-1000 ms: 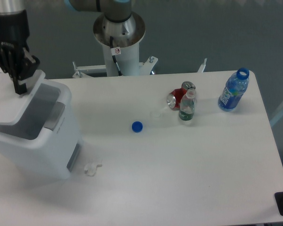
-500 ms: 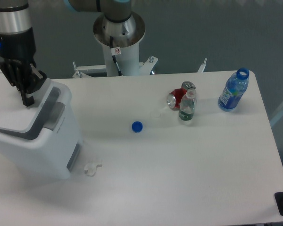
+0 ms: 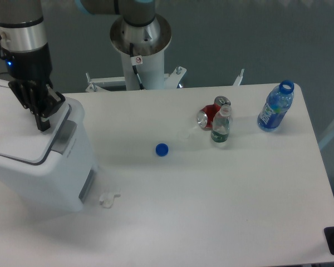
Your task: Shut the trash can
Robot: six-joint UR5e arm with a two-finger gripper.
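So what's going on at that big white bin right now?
Pincer tip down on the flat lid, fingers together, holding nothing. Large white boxy plastic trash can looks nearly shut. Bottles, can, blue cap well clear.

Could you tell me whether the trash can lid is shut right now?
Nearly shut, it seems: the lid lies almost flat on the trash can, a narrow gap still visible, with the gripper on it.

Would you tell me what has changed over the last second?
The gripper moved right and down, pressing the trash can lid from raised to nearly flat. The bottles, red can and blue cap stayed put.
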